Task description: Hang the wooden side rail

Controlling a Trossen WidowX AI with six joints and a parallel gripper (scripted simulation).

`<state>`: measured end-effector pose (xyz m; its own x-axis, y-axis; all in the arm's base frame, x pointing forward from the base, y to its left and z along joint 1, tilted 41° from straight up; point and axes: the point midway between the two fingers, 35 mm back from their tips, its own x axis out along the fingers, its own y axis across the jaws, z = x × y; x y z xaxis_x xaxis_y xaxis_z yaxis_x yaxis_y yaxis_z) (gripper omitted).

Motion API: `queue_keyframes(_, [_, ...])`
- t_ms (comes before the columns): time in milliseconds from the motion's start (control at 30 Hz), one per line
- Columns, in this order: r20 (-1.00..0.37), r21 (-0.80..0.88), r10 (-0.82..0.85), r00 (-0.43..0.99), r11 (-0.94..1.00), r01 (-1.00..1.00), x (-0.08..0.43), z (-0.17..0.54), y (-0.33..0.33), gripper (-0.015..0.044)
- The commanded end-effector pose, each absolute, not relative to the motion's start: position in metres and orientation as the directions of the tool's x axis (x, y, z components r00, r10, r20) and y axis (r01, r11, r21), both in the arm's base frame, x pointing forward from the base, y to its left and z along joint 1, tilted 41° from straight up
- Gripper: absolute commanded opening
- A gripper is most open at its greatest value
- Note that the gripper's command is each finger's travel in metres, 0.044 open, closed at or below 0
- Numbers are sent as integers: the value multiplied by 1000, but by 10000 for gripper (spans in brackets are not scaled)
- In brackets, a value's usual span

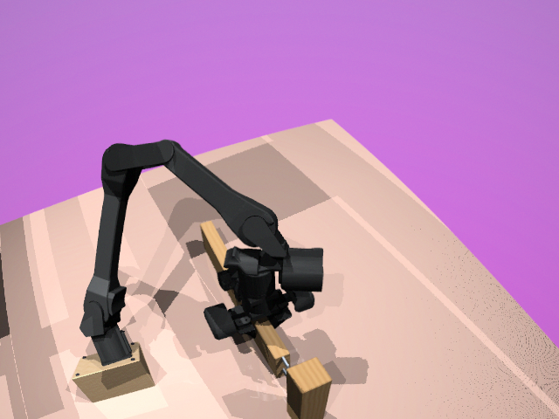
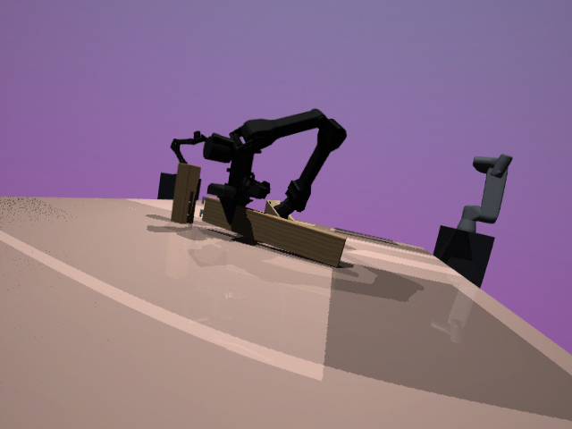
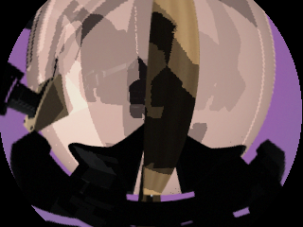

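Carefully, the black parallel-jaw gripper point(image 1: 259, 318) point(image 2: 231, 219) point(image 3: 157, 127), clamping the long wooden side rail point(image 1: 272, 341) point(image 2: 295, 235) point(image 3: 170, 109), should advance slowly, hooks aligned with the slot.

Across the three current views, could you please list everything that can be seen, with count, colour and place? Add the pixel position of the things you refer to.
Wooden side rail point(image 1: 273, 341) point(image 2: 295, 238) point(image 3: 187, 28): one, light brown, between the fingers
Steel hooks point(image 2: 202, 212): two, silvery, on the rail's post-side end
Headboard post point(image 1: 309, 376) point(image 2: 185, 194): one, brown, upright beyond the hooks
Table point(image 1: 383, 315) point(image 2: 138, 369) point(image 3: 104, 85): one, pinkish, under rail and post
Background arms: two, one black, one grey, exterior view, on dark blocks
Mounting block point(image 1: 121, 383) point(image 3: 53, 106): one, tan, under the arm's base
Robot arm point(image 1: 110, 234) point(image 2: 316, 159): one, black, reaching over the rail
Gripper point(image 1: 259, 322) point(image 2: 231, 216) point(image 3: 161, 156): one, black, shut on the rail
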<state>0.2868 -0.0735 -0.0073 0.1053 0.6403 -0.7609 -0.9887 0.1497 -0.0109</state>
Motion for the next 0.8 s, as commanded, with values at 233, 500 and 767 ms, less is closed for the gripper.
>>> queue_keyframes(233, [-764, -16, 635, 112, 155, -988, 285, -9, -77, 0])
queue_keyframes(500, [-764, -16, 635, 112, 155, -988, 284, -9, -79, 0])
queue_keyframes(767, [-764, -16, 635, 112, 155, -988, 285, -9, -80, 0])
